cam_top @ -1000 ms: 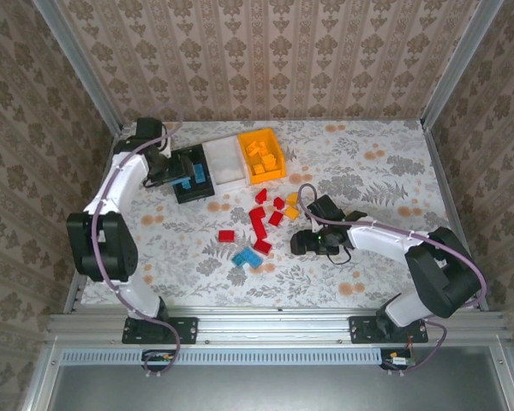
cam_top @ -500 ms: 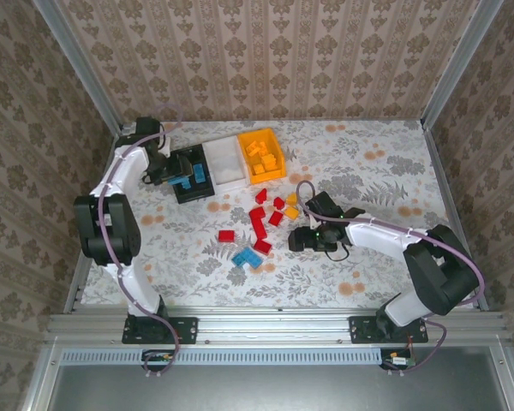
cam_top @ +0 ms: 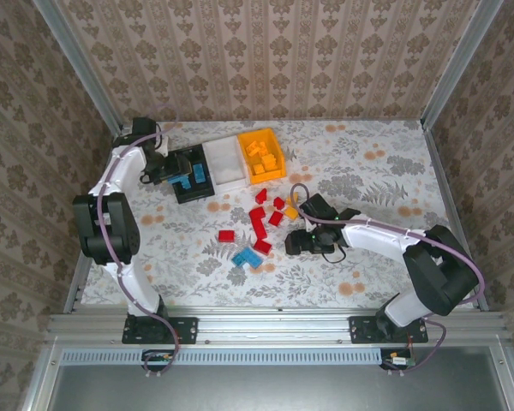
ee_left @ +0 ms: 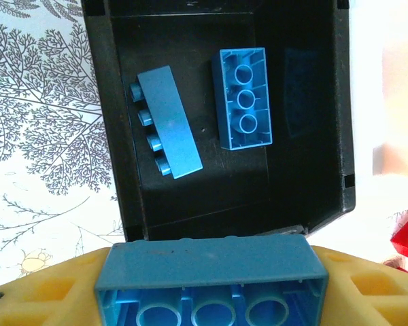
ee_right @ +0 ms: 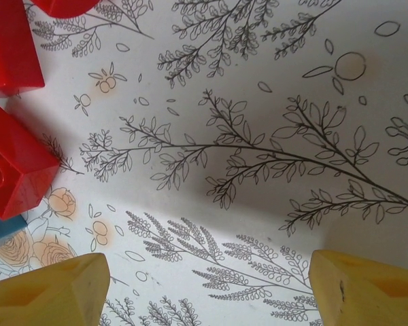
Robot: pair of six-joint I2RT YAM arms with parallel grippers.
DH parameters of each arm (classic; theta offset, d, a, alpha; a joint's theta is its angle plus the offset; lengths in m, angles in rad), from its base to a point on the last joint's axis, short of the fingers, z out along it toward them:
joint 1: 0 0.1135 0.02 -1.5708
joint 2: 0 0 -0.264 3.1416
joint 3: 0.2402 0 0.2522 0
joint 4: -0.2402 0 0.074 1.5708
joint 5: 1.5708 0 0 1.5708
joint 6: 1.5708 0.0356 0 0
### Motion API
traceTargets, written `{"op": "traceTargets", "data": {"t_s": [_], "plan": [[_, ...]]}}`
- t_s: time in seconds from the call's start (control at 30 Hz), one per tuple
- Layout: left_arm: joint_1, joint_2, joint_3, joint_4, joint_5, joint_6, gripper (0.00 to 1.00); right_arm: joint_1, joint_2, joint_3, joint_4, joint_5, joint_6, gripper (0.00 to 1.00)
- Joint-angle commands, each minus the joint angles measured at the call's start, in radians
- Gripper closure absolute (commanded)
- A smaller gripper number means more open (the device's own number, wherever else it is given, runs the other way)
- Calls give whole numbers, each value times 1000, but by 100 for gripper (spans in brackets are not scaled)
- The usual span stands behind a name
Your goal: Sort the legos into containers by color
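Right gripper [ee_right: 207, 288] edged toward red legos [ee_right: 13, 170], jaws apart. Left gripper [ee_left: 207, 295] grips a blue lego [ee_left: 211, 265] over black container [ee_left: 299, 136]

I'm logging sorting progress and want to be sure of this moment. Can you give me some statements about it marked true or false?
1. The left tool grips a blue brick. True.
2. The black bin contains red bricks. False: two blue bricks lie in it.
3. The right tool is shut on a red brick. False: it is open, with bare table between its fingers.
4. Red bricks lie loose on the table. True.
5. The orange-yellow bin holds blue bricks. False: it holds orange-yellow bricks.
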Motion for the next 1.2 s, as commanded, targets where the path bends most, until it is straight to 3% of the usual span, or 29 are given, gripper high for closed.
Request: {"op": "traceTargets", "data": {"t_s": [0.0,0.23,0.43,0.7,1.0,1.17], "plan": [[13,10,-9,19,35,13,39,17,13,41,-42,37,22,21],[21,31,-7,46,73,1,36,34,31,66,-47,45,27,21],[44,26,-22,94,123,-20,15,51,53,84,-49,45,31,21],[57,4,-44,124,156,-38,0,69,70,105,-56,51,38,20],[52,-25,-60,139,158,-27,0,91,67,122,-74,81,46,20],[2,-54,-64,157,164,14,0,90,41,142,-106,120,32,20]]}}
